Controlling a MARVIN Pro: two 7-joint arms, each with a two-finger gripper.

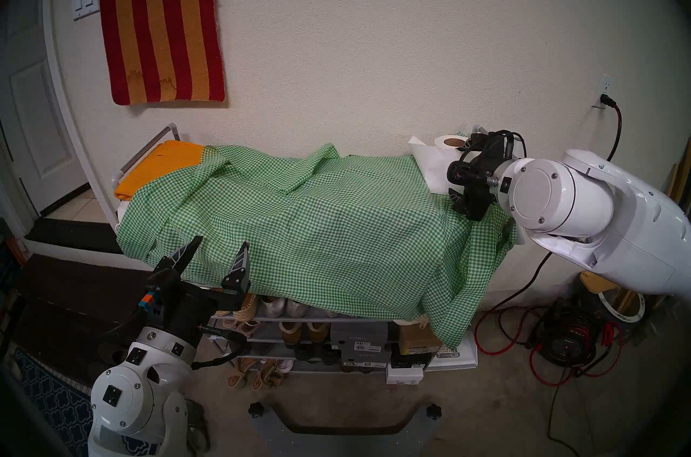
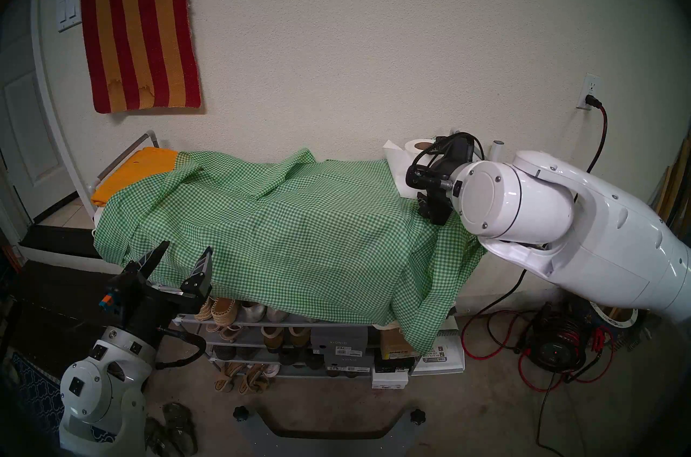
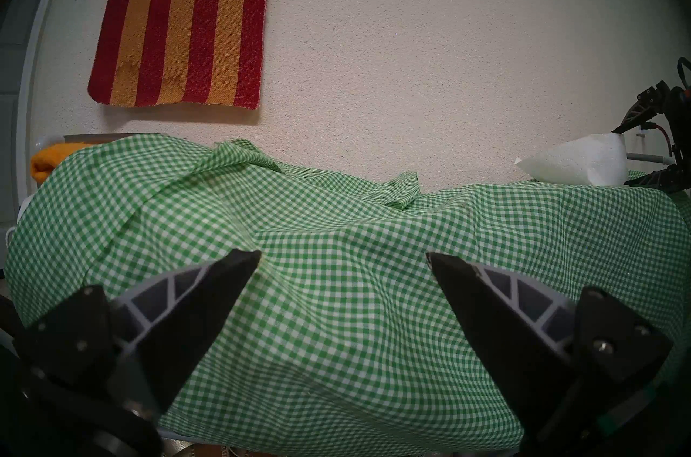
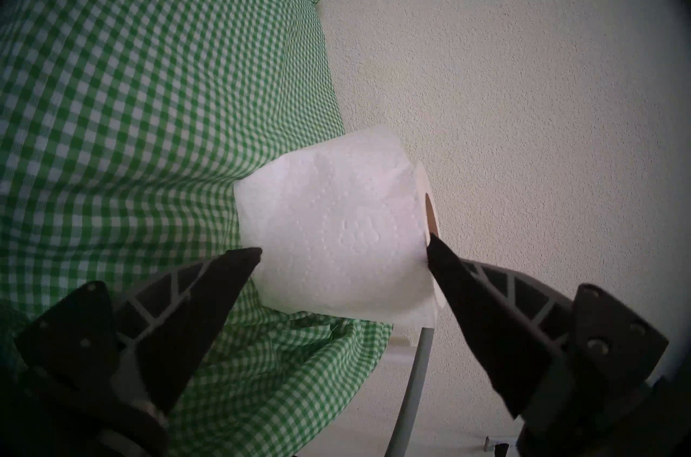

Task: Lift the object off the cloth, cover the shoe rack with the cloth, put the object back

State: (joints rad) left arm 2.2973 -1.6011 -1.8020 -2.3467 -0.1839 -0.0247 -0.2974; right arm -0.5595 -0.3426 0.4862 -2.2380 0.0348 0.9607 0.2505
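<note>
Cloth: the thin green-and-white gingham cloth [image 1: 310, 220] was seen draped over the top of the shoe rack, its front edge hanging down over the upper shelf and a long fold drooping at the right end.
Shoe rack: the wide rack of grey metal tubes with white plastic joints [image 1: 299, 323] was set against the wall; shoes and boxes were seen on its lower shelves.
Object: the white roll of tissue paper with a brown cardboard core [image 4: 336, 224] was stood on end on the cloth at the rack's right rear corner, a loose sheet trailing from it toward the left.
Right gripper: the black two-fingered right gripper [image 4: 344, 250] was held spread wide, one fingertip at each end of the roll; no grip was closed on it, and contact could not be judged.
Left gripper: the left gripper [image 3: 344, 258] was held wide open and empty, just before the cloth's front left part.
Other cloth: a folded orange-yellow cloth [image 1: 157, 164] was left uncovered at the rack's left end.
Wall: a red-and-gold striped rug [image 1: 160, 15] was hung above.
</note>
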